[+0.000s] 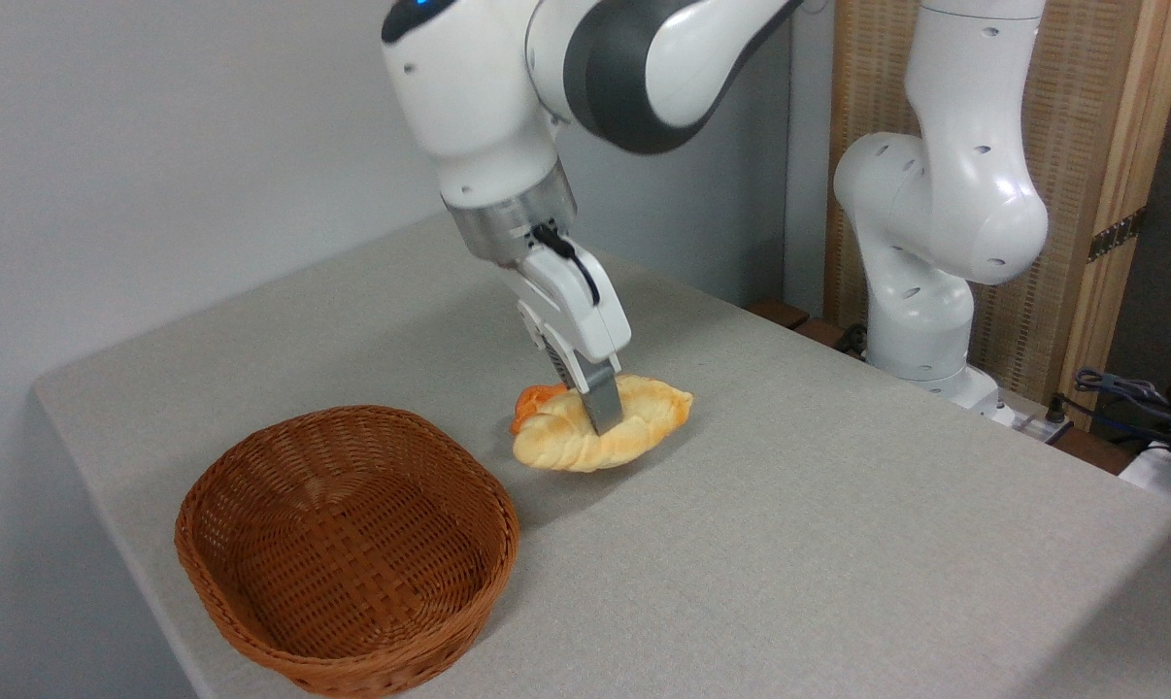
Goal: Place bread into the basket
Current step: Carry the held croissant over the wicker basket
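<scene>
Gripping bread, end effector, unmarked basket beside

A grey, cloth-like worktop spreads beneath the gripper, backed by a plain pale wall to its left. Just left of the gripper, a small orange part of the bread shows. Well to the gripper's right stand a wooden-framed woven panel and, at the frame's edge, a tangle of dark cables.
</scene>
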Controlling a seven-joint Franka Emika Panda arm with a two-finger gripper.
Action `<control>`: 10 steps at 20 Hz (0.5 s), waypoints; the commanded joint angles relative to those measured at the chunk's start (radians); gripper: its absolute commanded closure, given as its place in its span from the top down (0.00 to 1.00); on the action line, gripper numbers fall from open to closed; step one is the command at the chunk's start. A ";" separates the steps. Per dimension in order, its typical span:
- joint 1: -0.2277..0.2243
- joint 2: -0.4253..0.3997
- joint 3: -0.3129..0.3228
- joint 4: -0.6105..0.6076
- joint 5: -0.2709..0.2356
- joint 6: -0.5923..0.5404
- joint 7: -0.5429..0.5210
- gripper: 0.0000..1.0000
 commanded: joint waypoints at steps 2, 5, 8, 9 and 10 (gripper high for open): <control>-0.005 0.005 0.011 0.062 -0.007 0.062 0.010 0.20; -0.005 0.012 0.011 0.062 -0.013 0.178 0.006 0.20; -0.003 0.022 0.017 0.062 -0.057 0.288 0.001 0.21; -0.003 0.025 0.025 0.062 -0.077 0.325 -0.002 0.24; -0.003 0.031 0.025 0.062 -0.100 0.362 -0.004 0.25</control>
